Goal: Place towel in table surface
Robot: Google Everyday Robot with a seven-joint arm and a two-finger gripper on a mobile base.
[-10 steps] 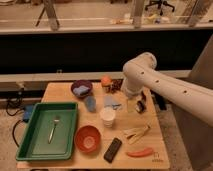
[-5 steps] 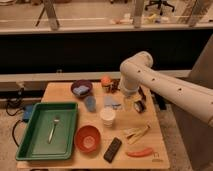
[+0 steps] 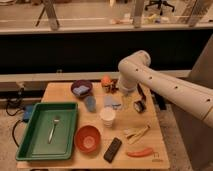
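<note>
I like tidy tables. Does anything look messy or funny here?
Nothing looks spilled or broken. The blue towel lies a bit crumpled on the table, just left of the tool, which hangs low over the table's back right part.

furniture: wooden table (image 3: 60, 93) | beyond far edge: pale ledge (image 3: 50, 77), dark panel (image 3: 75, 52) above | top: metal posts (image 3: 50, 14), office chair (image 3: 159, 6) | past right edge: grey floor (image 3: 186, 131) | light: dim, warm

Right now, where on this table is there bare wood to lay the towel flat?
Back-left corner, between green tray and purple bowl; right edge, between black object and yellowish item. Crowded at back centre, where the gripper hangs by the towel, blue cup and white cup.
</note>
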